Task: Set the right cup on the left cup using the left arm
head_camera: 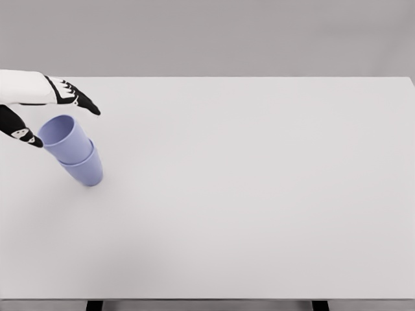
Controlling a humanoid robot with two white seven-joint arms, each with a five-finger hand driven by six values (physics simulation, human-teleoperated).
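Left hand (48,116) sits at the table's far left, fingers spread wide and holding nothing. The upper fingers (81,100) point right above the cup stack, and a dark lower fingertip (26,135) is just beside the top cup's rim on its left. I can't tell whether that tip touches the rim.

Upper cup (65,137) is nested in the lower cup (86,170), both lavender. The stack looks tilted, with its mouth leaning up and left toward the hand, which could be camera angle. Nesting looks only partly deep: a good band of the upper cup's wall shows above the lower rim.

My read is that the placing is done and the open hand fits a release. The hand brackets the rim from the left and above, so the clean way out is left and up, away from the stack — not across it.

Room relative to the stack:
- Left: the table (259,194) runs out at the frame border, so its real edge isn't visible. Margin unknown.
- Far side: table edge lies beyond the hand, not close to the cups.
- Right and near side: open table all the way.

Risk: a fingertip dragging the rim on withdrawal could tip the stack — a light cup, seated shallow. Right arm is not in frame.
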